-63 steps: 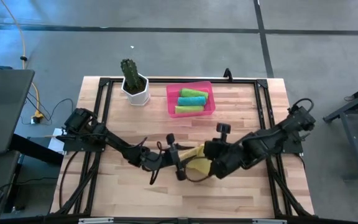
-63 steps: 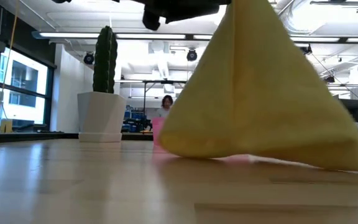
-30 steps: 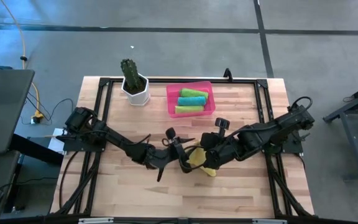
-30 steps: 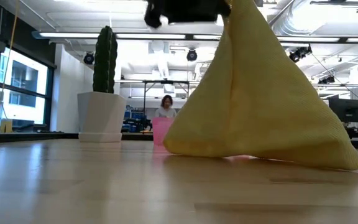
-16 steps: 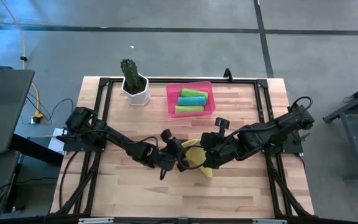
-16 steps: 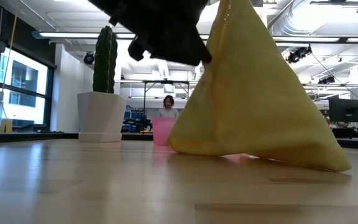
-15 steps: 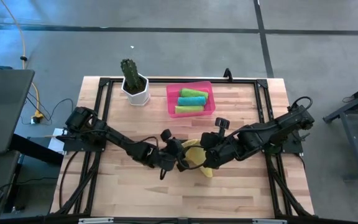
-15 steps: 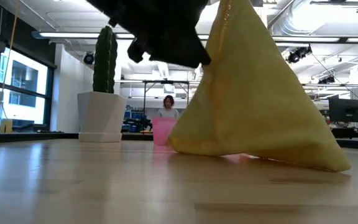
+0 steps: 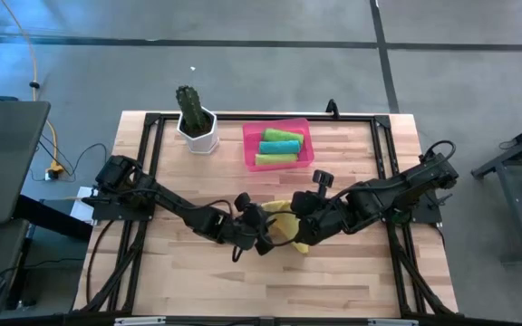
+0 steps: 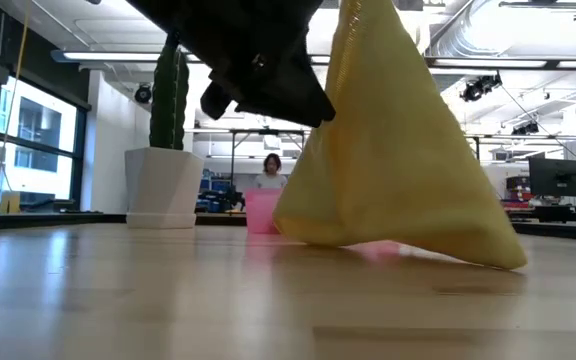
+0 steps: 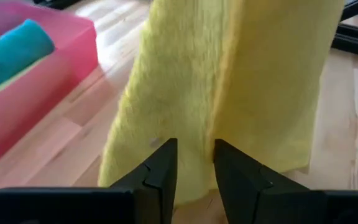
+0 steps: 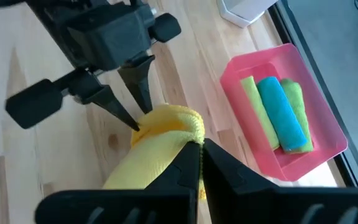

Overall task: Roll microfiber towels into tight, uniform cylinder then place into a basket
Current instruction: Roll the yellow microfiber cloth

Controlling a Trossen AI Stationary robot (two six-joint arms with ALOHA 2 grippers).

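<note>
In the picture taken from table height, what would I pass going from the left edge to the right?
Cactus in its white pot → dark left gripper → pink basket far behind → hanging yellow towel.

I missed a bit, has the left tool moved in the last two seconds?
Yes. In the low view the left tool has moved down, judged against the pink basket.

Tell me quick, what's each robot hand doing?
Left gripper: closing on the hanging yellow towel; a real grip cannot be told.
Right gripper: shut on the yellow towel's top, holding it up.
</note>
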